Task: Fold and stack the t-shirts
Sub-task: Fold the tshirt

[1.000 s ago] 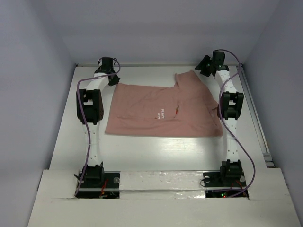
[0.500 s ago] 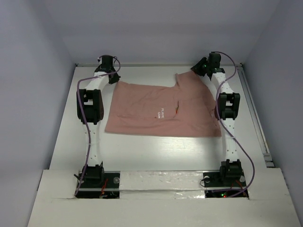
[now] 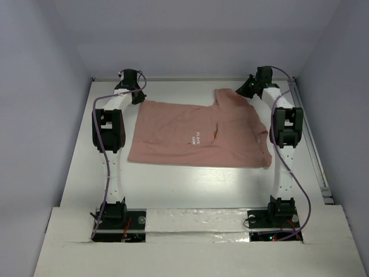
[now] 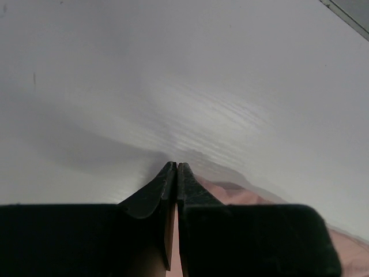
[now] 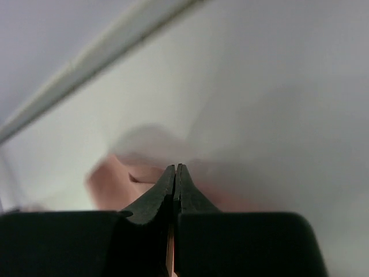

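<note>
A salmon-pink t-shirt [image 3: 190, 135] lies flat across the middle of the white table [image 3: 190, 187], small print showing near its centre and its right part folded over. My left gripper [image 3: 139, 99] sits at the shirt's far left corner. In the left wrist view its jaws [image 4: 176, 167] are shut with pink cloth [image 4: 230, 193] between them and spreading to the right. My right gripper [image 3: 243, 92] is at the far right corner. Its jaws [image 5: 175, 168] are shut too, pinching a pink fold [image 5: 109, 184] that bulges on the left.
Pale walls enclose the table at the back and on both sides. A metal rail [image 3: 312, 144] runs along the table's right edge. Both arms stretch along the shirt's left and right sides from their bases [image 3: 109, 214] at the near edge.
The right gripper has closed on the shirt's far right corner, and its arm has swung slightly outward to the right. The left gripper stays shut and still.
</note>
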Controlling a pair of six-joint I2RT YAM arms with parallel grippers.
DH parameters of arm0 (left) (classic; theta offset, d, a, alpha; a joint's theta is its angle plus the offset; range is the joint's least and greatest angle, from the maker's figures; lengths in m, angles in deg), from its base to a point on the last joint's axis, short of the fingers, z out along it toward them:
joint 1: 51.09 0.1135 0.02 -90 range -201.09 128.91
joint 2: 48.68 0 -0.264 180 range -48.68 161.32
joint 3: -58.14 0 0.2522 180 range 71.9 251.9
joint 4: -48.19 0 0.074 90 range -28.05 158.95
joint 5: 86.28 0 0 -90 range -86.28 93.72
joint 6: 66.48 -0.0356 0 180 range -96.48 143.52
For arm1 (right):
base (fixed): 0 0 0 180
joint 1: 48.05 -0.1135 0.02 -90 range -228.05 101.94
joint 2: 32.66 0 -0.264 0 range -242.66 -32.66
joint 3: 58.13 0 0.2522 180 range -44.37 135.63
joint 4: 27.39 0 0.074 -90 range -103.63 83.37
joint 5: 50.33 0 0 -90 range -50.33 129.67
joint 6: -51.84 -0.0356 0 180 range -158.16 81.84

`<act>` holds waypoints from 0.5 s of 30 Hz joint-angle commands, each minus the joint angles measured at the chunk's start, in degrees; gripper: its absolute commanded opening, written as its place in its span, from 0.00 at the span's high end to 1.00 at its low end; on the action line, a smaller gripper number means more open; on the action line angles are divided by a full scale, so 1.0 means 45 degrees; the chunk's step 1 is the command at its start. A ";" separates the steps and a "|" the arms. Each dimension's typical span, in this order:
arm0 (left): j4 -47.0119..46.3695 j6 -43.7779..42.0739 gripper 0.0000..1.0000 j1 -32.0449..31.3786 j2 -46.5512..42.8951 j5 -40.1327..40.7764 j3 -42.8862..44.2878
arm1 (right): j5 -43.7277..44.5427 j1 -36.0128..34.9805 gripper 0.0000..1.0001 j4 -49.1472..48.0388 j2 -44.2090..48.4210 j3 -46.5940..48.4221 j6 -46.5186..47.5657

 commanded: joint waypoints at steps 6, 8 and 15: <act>-0.0754 -0.0271 1.00 -0.0046 -0.3211 0.0472 -0.2095 | 0.0180 0.0169 1.00 -0.1172 0.6703 -0.6823 0.1374; -0.1008 -0.0330 1.00 -0.0046 -0.3874 0.0414 -0.2623 | 0.0220 0.0169 1.00 -0.1251 0.7934 -0.8362 0.1452; -0.1340 -0.0545 1.00 -0.0046 -0.5516 0.0452 -0.4557 | 0.0298 0.0169 1.00 -0.1057 1.1391 -1.2040 0.1530</act>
